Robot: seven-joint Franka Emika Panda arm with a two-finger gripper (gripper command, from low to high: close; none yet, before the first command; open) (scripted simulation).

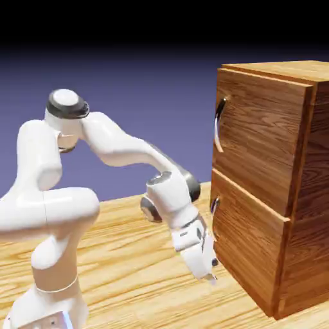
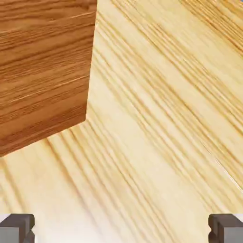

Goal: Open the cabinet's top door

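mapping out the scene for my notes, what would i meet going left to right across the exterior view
The robot's base, the gripper, the top door with its silver handle on its left part, the cabinet's right-hand side.

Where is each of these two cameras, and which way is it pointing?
Exterior view: stands off beside the robot, looking across the wooden table at the cabinet; most of the white arm shows, bent down toward the table.
Hand view: sits on the robot's hand, looking along the open jaws at the tabletop; only two grey fingertips show, at the bottom corners.
Shared: the table and part of the cabinet.
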